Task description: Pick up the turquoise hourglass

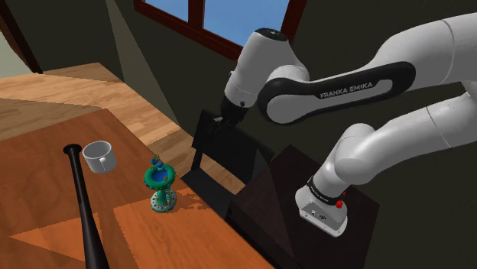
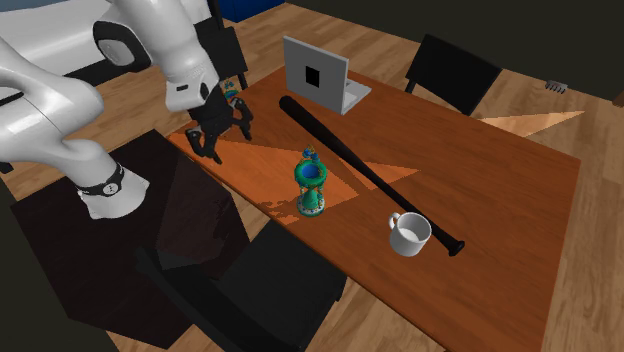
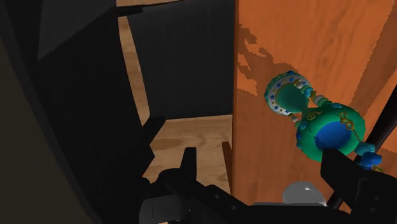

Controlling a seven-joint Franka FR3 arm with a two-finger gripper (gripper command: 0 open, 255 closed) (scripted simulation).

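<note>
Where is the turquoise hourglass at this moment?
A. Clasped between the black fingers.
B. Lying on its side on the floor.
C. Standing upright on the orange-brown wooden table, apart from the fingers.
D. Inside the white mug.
C: the turquoise hourglass stands upright on the orange-brown wooden table, and the black fingers hang open near the table's edge, not touching it.

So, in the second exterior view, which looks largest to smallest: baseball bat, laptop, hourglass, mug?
1. baseball bat, the longest.
2. laptop.
3. hourglass and mug look about alike: the hourglass taller, the mug wider; I leave them unranked.
</note>
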